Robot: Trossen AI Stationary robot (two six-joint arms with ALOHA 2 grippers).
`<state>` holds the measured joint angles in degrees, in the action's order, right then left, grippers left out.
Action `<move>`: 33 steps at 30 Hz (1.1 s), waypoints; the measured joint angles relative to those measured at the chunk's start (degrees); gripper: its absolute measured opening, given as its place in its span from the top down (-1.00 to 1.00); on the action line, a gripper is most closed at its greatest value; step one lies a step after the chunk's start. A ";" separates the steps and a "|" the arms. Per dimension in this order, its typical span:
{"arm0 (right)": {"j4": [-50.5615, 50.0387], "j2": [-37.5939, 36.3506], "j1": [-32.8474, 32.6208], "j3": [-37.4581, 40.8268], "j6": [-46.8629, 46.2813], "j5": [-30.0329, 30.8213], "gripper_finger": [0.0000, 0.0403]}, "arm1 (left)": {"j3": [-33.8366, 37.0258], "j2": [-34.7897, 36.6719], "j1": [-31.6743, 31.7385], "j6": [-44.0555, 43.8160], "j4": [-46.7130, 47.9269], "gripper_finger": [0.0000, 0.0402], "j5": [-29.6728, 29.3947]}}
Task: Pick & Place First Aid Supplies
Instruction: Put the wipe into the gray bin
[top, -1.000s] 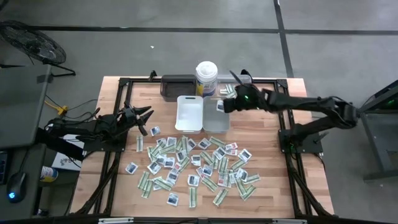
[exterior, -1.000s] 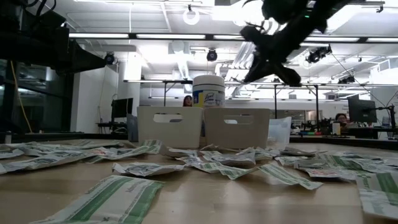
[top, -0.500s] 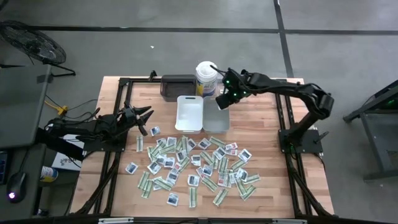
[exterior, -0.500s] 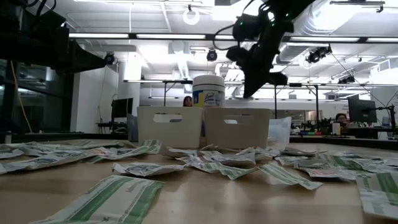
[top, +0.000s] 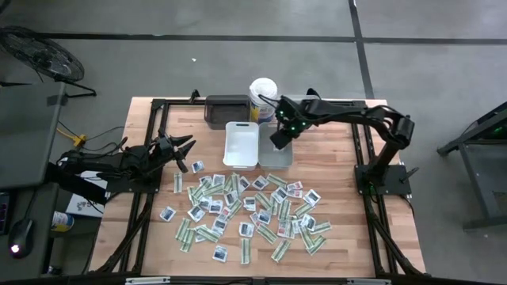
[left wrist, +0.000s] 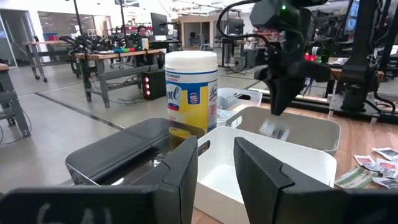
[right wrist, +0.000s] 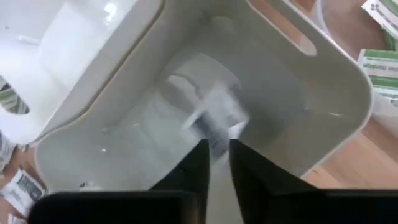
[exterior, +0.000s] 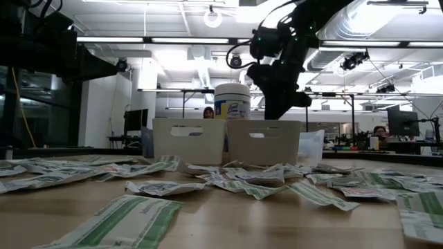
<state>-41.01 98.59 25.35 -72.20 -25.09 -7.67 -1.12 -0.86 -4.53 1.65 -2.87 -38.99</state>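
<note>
Dozens of packets (top: 247,207) strewn near trays, right end effector (top: 279,138) slightly parted over grey tray (top: 275,156), sachet (right wrist: 214,121) dropping.

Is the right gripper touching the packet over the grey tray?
Apart. In the left wrist view the packet hangs blurred in the air below the right gripper, just above the grey tray; the right wrist view shows it past the fingertips.

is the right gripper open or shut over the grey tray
Open: the right gripper shows a gap between its fingers, and a sachet blurs below, over the grey tray.
</note>
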 joint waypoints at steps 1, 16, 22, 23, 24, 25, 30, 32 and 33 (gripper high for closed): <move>-0.31 -0.25 0.08 -0.01 0.72 0.13 0.60 | -0.01 -0.01 -0.01 0.00 0.00 0.50 0.00; -26.30 -12.28 -12.72 -0.09 1.30 3.71 0.12 | -0.01 -0.02 -0.01 0.00 0.00 0.50 0.00; -30.11 -15.36 -20.28 3.15 -2.25 5.19 0.15 | 0.00 0.00 0.01 0.00 0.00 0.50 -0.02; -28.30 -16.13 -21.44 5.28 -2.82 4.48 0.14 | -0.01 -0.01 -0.01 0.00 -0.01 0.50 -0.02; -26.49 -16.95 -22.44 7.65 -3.58 3.55 0.14 | -0.01 0.00 0.01 0.00 0.00 0.50 0.01; -24.34 -17.67 -23.54 10.04 -4.78 2.67 0.14 | -0.01 -0.02 0.00 0.00 0.00 0.50 -0.01; -15.64 -21.50 -27.88 19.96 -11.74 0.61 0.15 | 0.02 0.00 0.02 0.00 -0.02 0.50 -0.02; -13.23 -22.52 -28.86 22.95 -13.31 0.28 0.16 | 0.00 0.00 -0.01 0.00 -0.01 0.50 0.01; -12.40 -22.92 -29.31 24.37 -13.77 0.42 0.17 | 0.00 0.00 0.01 0.01 0.00 0.50 -0.01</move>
<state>-53.41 75.68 -3.96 -47.83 -38.86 -7.25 -1.12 -0.86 -4.52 1.66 -2.88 -39.00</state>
